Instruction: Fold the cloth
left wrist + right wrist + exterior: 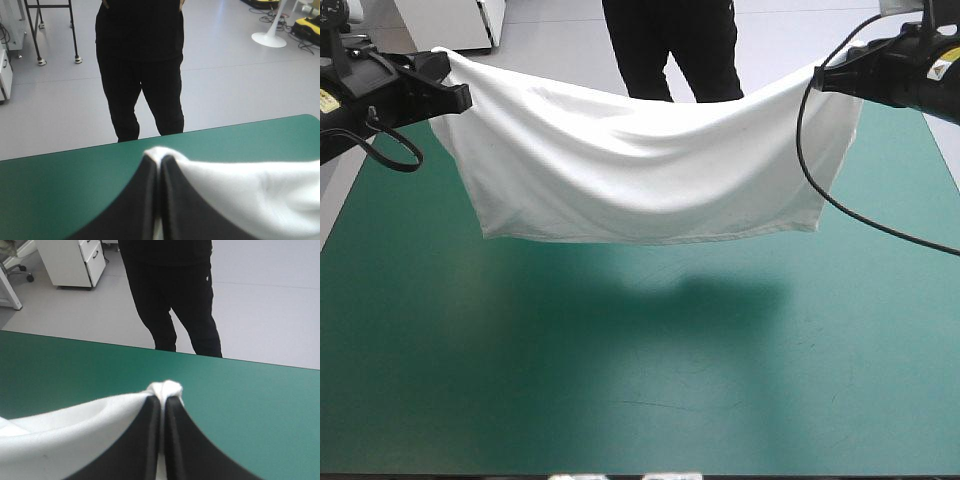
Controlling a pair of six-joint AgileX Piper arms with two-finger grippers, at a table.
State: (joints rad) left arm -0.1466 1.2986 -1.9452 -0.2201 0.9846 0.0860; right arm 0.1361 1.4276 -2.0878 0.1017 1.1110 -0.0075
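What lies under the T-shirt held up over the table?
Only the bare teal-green cover and the shirt's shadow show beneath the T-shirt. The cover's far strip behind the hanging cloth is hidden.

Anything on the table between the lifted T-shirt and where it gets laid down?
Nothing visible. The T-shirt hangs between the left gripper and the right gripper, both shut on it, above a bare stretch of the teal-green cover.
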